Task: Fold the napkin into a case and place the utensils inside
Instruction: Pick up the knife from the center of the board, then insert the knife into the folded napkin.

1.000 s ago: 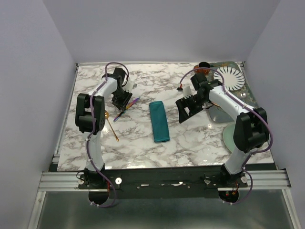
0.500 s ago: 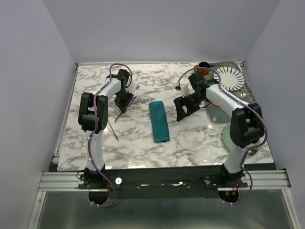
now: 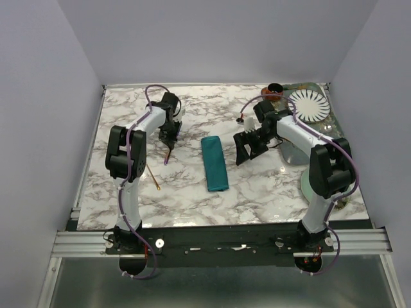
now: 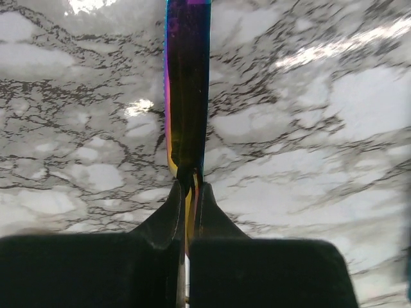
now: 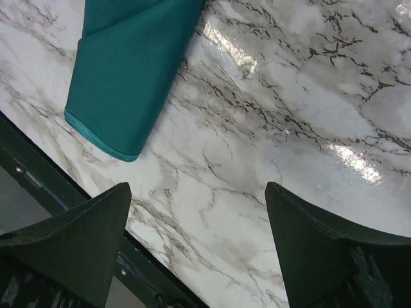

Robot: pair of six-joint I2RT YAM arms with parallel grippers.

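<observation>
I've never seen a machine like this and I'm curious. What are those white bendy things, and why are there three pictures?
Those are two white robot arms bolted to a marble table. One picture looks down from above. The other two come from little cameras on each arm's wrist. The left tool is pinched shut on a thin rainbow-purple metal utensil. The right tool is open and holds nothing; it is near a narrow folded teal cloth case. A thin gold metal utensil lies on the table beside the left arm.
</observation>
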